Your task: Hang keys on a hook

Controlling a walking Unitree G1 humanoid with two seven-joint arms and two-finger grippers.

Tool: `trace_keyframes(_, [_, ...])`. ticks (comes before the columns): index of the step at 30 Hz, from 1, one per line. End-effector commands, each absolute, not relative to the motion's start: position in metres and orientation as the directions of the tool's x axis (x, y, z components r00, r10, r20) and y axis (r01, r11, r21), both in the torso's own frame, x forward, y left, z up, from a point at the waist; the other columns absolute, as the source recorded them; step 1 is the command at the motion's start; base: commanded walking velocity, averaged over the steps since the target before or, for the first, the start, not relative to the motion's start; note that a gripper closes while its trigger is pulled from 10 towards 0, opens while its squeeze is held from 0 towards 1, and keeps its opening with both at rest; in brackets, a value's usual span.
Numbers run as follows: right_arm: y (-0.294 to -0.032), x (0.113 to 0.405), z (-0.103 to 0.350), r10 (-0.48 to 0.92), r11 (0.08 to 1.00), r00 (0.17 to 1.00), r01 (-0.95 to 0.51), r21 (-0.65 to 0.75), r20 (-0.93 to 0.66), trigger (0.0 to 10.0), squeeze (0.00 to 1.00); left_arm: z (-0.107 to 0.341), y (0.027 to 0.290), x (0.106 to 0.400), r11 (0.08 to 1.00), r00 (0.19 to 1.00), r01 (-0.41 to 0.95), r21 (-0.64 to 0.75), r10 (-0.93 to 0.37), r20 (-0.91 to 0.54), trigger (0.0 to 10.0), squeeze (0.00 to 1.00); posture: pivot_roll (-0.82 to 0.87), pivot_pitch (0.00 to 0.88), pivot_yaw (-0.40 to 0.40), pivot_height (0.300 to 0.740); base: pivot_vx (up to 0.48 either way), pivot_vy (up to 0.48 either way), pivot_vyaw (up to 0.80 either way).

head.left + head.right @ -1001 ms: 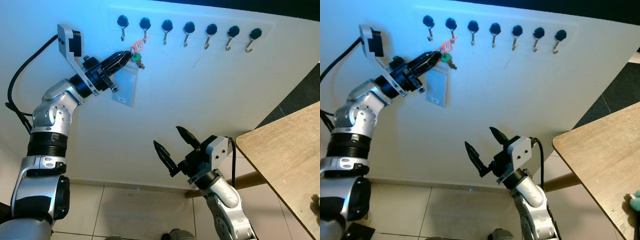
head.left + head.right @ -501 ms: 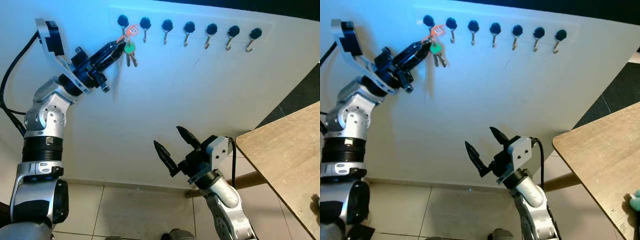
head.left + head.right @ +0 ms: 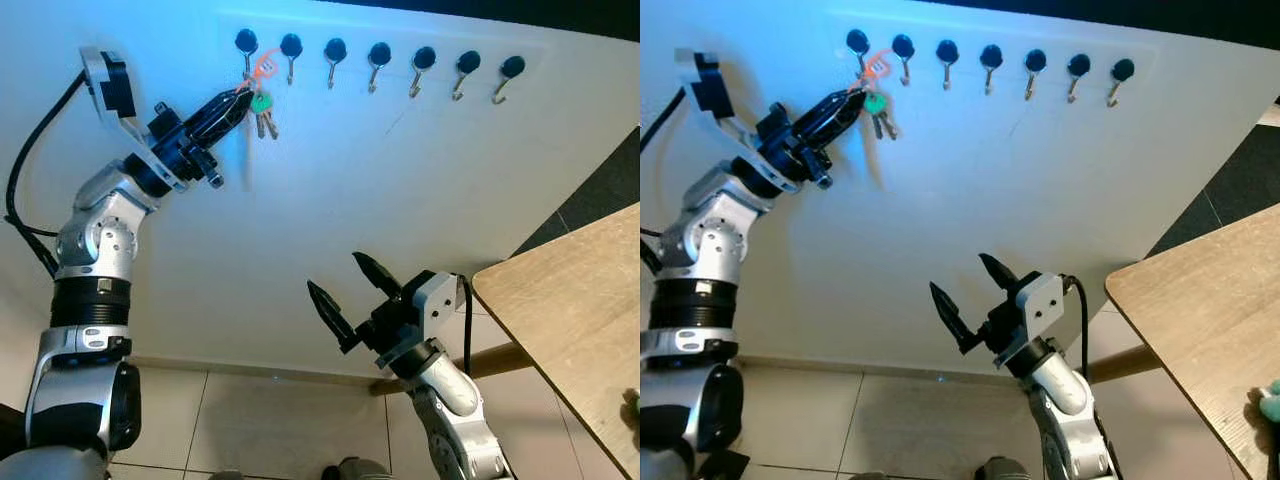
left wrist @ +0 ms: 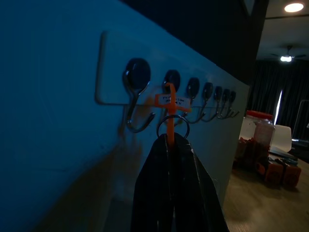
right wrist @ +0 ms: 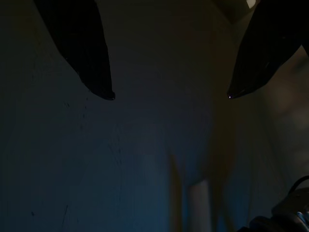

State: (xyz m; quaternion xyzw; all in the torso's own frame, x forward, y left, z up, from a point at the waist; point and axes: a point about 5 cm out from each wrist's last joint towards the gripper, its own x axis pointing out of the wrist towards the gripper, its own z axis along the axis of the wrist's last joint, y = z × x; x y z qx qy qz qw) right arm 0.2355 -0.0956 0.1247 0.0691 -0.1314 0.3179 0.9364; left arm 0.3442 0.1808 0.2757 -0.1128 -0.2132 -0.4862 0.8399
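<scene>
A row of several black-capped metal hooks (image 3: 377, 62) runs along a white rail high on the wall. My left gripper (image 3: 240, 99) is raised to the leftmost hook (image 3: 245, 52) and is shut on a bunch of keys (image 3: 262, 110) with a green key head and an orange tag (image 3: 263, 68). In the left wrist view the key ring (image 4: 173, 126) and orange tag (image 4: 170, 102) stand above my shut fingers (image 4: 171, 188), just beside the first hook (image 4: 136, 92). My right gripper (image 3: 345, 292) hangs low before the wall, open and holding nothing.
A wooden table (image 3: 575, 330) juts in at the right, with a small teal object (image 3: 1270, 400) near its edge. Tiled floor (image 3: 270, 420) lies below the wall. Jars and containers (image 4: 268, 154) stand far off in the left wrist view.
My left gripper has carried the keys up and left from under the second hook to the first hook, then eased slightly down and right. The right arm has not moved.
</scene>
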Motion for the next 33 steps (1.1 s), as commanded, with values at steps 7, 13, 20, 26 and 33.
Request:
trace_keyframes(7, [-0.097, 0.235, 0.126, 0.576, 0.788, 0.764, -0.613, 0.051, 0.291, 10.0, 0.0, 0.28, 0.181, 0.35, 0.534, 0.464, 0.846, 0.007, -0.741, 0.485, 10.0, 0.0, 0.01, 0.093, -0.063, 0.74, 0.0, 0.0, 0.0])
trace_keyframes(13, [-0.096, 0.235, 0.126, 0.578, 0.787, 0.763, -0.615, 0.051, 0.29, 10.0, 0.0, 0.279, 0.184, 0.352, 0.546, 0.484, 0.837, -0.013, -0.731, 0.482, 10.0, 0.0, 0.01, 0.092, -0.064, 0.74, 0.0, 0.0, 0.0])
trace_keyframes(20, [-0.096, 0.235, 0.126, 0.581, 0.784, 0.761, -0.618, 0.052, 0.289, 10.0, 0.0, 0.269, 0.186, 0.358, 0.568, 0.539, 0.82, -0.073, -0.722, 0.434, 10.0, 0.0, 0.01, 0.092, -0.065, 0.74, 0.0, 0.0, 0.0])
trace_keyframes(26, [-0.096, 0.235, 0.125, 0.582, 0.784, 0.761, -0.619, 0.052, 0.287, 10.0, 0.0, 0.26, 0.185, 0.361, 0.588, 0.575, 0.804, -0.086, -0.733, 0.363, 10.0, 0.0, 0.01, 0.092, -0.065, 0.74, 0.0, 0.0, 0.0])
trace_keyframes(33, [-0.096, 0.235, 0.125, 0.58, 0.785, 0.762, -0.617, 0.053, 0.287, 10.0, 0.0, 0.261, 0.184, 0.358, 0.567, 0.549, 0.82, -0.08, -0.739, 0.391, 10.0, 0.0, 0.01, 0.093, -0.065, 0.74, 0.0, 0.0, 0.0])
